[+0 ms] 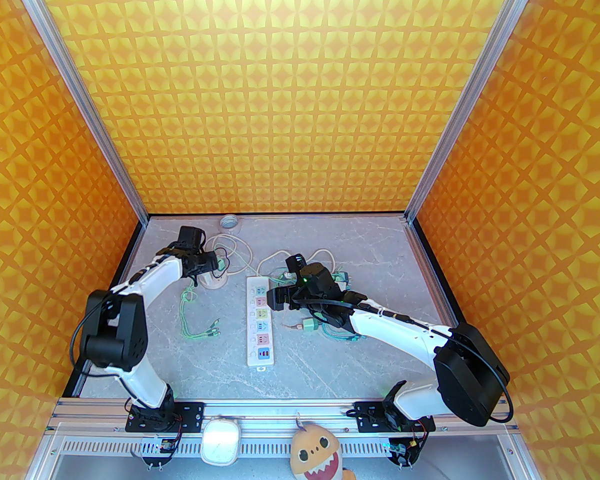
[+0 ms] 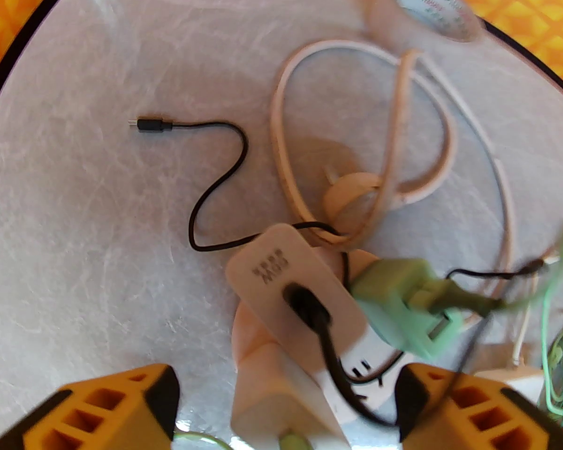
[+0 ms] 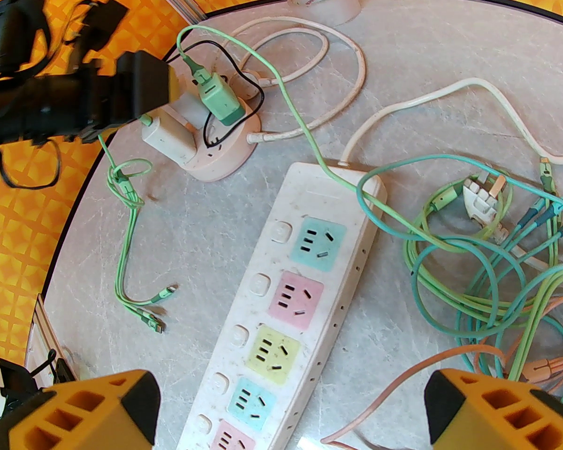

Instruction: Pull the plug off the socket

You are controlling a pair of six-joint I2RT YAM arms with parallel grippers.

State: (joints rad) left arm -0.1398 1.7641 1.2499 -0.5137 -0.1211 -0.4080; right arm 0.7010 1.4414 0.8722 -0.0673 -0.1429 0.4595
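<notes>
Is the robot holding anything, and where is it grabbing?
Nothing is held. The left end effector straddles the white charger without gripping it; the right end effector hangs open above the power strip.

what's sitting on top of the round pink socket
A green adapter, a white adapter and a white charger feeding a black cable stand plugged into the top of the round socket. They cover most of its face, so their prongs are hidden.

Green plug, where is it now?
The green plug is upper left in the right wrist view, on the round pink socket, beside the white adapter and left gripper.
</notes>
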